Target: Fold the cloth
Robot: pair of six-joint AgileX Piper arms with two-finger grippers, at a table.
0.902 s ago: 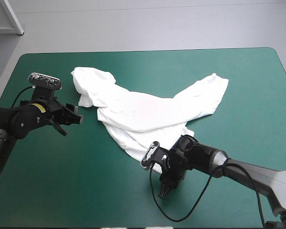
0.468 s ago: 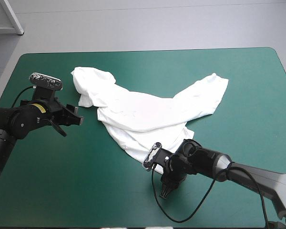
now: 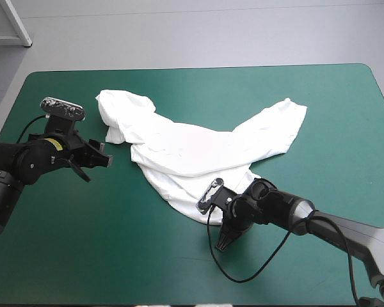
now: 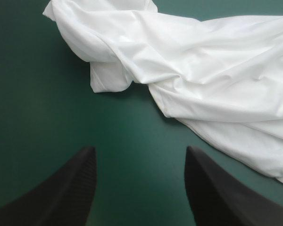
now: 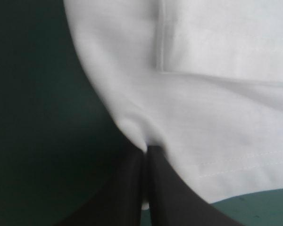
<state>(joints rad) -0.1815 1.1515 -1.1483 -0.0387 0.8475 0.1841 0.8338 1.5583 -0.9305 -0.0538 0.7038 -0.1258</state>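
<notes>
The white T-shirt [image 3: 198,150] lies crumpled and part spread across the middle of the teal-green table, one sleeve toward the far left, another part reaching right. My right gripper [image 3: 212,216] sits at the shirt's near edge, shut on the T-shirt; in the right wrist view the right gripper [image 5: 145,149] pinches a fold of the T-shirt [image 5: 203,94] close to a stitched hem. My left gripper [image 3: 104,154] is open, high over bare cover just left of the shirt. In the left wrist view the left gripper [image 4: 139,150] is empty, and the T-shirt [image 4: 198,75] lies ahead of it.
Bare teal-green cover [image 3: 102,243] surrounds the shirt on all sides, widest at the near left and the far right. The table's far edge [image 3: 198,68] runs behind the shirt.
My right gripper has shifted a little to the right and away from the near edge, and has just shut on the shirt. The left arm has stayed put.
</notes>
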